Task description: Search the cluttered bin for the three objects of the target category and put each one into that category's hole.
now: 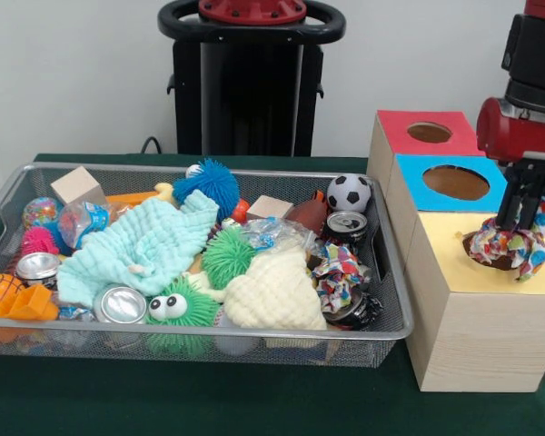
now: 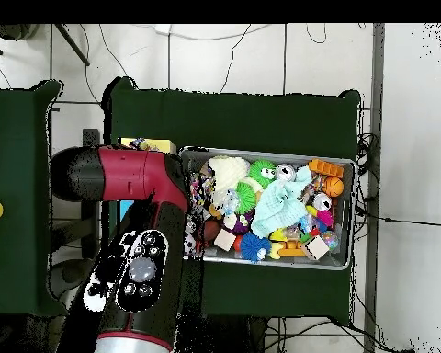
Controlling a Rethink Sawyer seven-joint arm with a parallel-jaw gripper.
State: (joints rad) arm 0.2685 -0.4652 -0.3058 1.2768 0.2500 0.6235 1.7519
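I am hanging over the yellow-topped box [image 1: 480,313], the landmark here, with my fingers [image 1: 518,218] clenched on a crumpled multicoloured piece of paper that is sagging onto that box's lid; this paper is the task's thing in hand, and it is lying right where I judge the yellow box's hole to be, though the bundle is hiding part of the hole itself.

Largest risk first: the wire bin [image 1: 395,272], sitting just beside the yellow box, is holding a second piece of paper of the same pattern [image 1: 338,275] wedged between cans, so a later reach there could be dragging neighbours out with it; next, my paper is spreading wider than the opening probably is, so on release it may be draping over the rim instead of dropping through; smaller still, a loose fold could be catching on my fingers and lifting back out.

I am reading no brand, label or writing anywhere; the cans' tops alone are showing.
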